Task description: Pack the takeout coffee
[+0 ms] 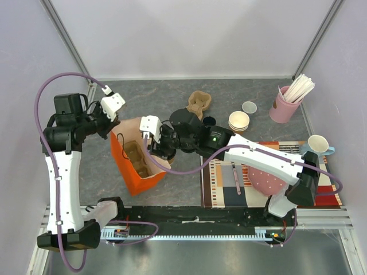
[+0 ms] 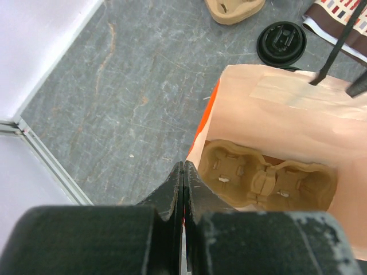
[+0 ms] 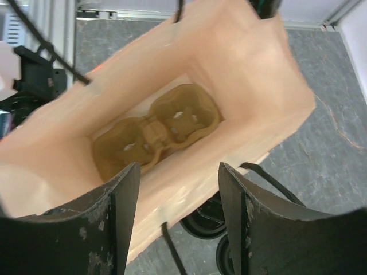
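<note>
An orange paper bag [image 1: 136, 172] stands open left of centre, with a brown pulp cup carrier [image 1: 137, 154] in its bottom; the carrier [image 2: 264, 180] is empty, as the right wrist view [image 3: 155, 129] also shows. My left gripper [image 1: 114, 128] is shut on the bag's far-left rim [image 2: 198, 163]. My right gripper [image 1: 156, 148] is open and empty above the bag's mouth [image 3: 179, 166]. A black lid [image 2: 281, 43] lies to the right of the bag [image 1: 209, 121]; I cannot tell if a cup is under it. Two black round shapes [image 3: 206, 220] show past the bag's edge. No brown lidded cup shows clearly.
A spare pulp carrier [image 1: 199, 103] lies at the back. A stack of cream-rimmed cups [image 1: 239, 121], a clear lid [image 1: 249, 107] and a pink holder of straws [image 1: 285, 106] stand back right. A striped mat [image 1: 229, 183] covers the right front.
</note>
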`<state>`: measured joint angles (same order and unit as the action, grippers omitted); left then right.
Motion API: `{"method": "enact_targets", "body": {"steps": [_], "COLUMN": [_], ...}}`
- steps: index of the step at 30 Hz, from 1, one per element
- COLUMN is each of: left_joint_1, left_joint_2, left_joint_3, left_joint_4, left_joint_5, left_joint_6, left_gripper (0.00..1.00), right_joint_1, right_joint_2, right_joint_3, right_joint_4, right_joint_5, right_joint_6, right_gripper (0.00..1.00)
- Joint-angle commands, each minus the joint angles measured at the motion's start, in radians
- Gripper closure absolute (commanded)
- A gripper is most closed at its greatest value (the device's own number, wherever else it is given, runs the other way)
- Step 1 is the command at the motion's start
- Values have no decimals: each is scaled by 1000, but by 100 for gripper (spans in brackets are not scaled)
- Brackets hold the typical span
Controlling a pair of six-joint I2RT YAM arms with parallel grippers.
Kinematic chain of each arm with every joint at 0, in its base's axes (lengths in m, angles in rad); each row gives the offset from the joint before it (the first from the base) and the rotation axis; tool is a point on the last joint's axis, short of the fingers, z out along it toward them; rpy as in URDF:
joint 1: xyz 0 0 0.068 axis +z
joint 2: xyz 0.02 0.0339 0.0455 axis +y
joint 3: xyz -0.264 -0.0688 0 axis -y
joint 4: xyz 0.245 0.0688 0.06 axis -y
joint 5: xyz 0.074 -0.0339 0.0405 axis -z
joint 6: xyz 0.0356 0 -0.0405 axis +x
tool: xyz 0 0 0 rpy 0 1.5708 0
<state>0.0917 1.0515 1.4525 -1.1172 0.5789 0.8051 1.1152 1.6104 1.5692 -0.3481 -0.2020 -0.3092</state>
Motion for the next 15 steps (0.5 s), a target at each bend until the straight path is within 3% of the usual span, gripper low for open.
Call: {"method": "enact_targets", "body": {"steps": [1,8,15], "left_joint_1": [-4,-3,-4], "left_joint_2": [2,16,10], "left_joint_3": [77,71,52], "left_joint_4": [46,-4,5], "left_joint_5": [55,58,76], "left_joint_6": [60,98,14], "left_gripper": [98,98,98], "right_joint_1": [2,-6,-6], "right_joint_2": [-84,-104,-104], "right_joint_3": [-57,-98,-60], "right_joint_4": [101,170,189], "right_joint_5": [-123,-218,-258], "right_joint_6": [-13,-18,-2], "right_gripper": [36,35,35]}}
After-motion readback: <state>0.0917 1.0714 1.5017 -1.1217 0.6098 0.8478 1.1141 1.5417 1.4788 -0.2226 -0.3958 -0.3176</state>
